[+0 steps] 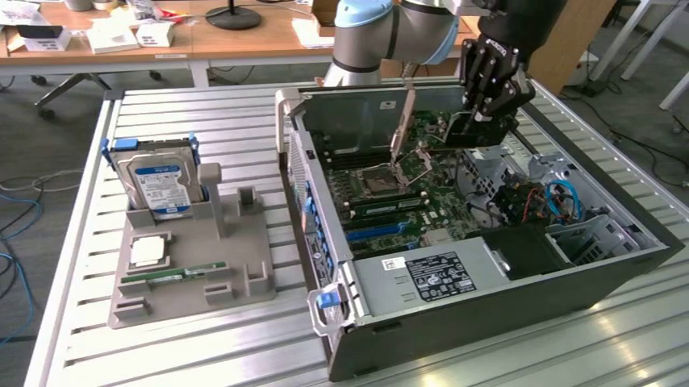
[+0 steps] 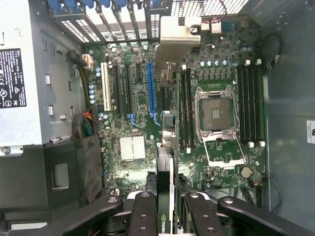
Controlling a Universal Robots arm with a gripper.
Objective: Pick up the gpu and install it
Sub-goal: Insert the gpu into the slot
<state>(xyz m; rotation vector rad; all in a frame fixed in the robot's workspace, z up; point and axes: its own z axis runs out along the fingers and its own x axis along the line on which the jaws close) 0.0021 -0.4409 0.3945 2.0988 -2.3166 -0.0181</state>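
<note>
My gripper (image 1: 470, 135) hangs inside the open computer case (image 1: 603, 274), shut on the gpu (image 1: 405, 121). The card hangs above the motherboard (image 1: 431, 201). In the wrist view the gpu (image 2: 166, 172) shows edge-on between the black fingers (image 2: 142, 211), with a green logo near the grip. Its silver bracket (image 2: 179, 39) points toward the case's rear slot covers. The card hovers over the strip between the blue expansion slot (image 2: 150, 88) and the memory slots (image 2: 186, 108), apart from the board.
The case lies on its side on a slatted metal table (image 1: 215, 355). A grey parts holder (image 1: 189, 274) at the exterior view's left carries a hard drive (image 1: 160, 184), a processor (image 1: 148, 251) and a RAM stick (image 1: 173, 275). The power supply (image 1: 425, 278) fills the case's near corner.
</note>
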